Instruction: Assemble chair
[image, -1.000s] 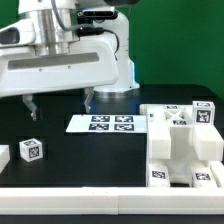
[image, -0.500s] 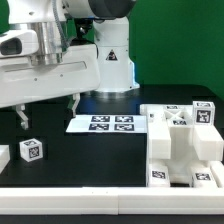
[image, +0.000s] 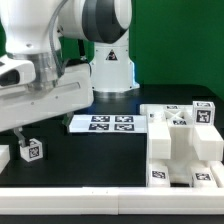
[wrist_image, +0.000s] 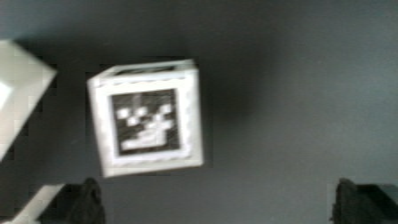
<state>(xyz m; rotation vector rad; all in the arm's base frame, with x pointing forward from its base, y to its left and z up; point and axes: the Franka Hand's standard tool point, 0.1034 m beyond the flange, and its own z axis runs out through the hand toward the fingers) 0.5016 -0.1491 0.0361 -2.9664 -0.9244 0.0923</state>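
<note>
Here, poised with fingers spread above a small white tagged plastic block (wrist_image: 150, 118) lying on the black table (image: 90, 160) at the exterior view's left: the robot's two-finger gripper (wrist_image: 217, 203), not yet lined up for a straddling grasp. Well apart, at the exterior view's right: the stepped white partly built chair structure (image: 185, 145), presumably awaiting that piece.

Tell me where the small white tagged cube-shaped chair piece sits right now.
The small white tagged cube sits on the black table at the exterior view's left, under the gripper, left of the marker board.

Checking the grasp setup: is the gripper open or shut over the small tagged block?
Open. In the wrist view both fingertips stand far apart with the block between and beyond them, untouched.
</note>
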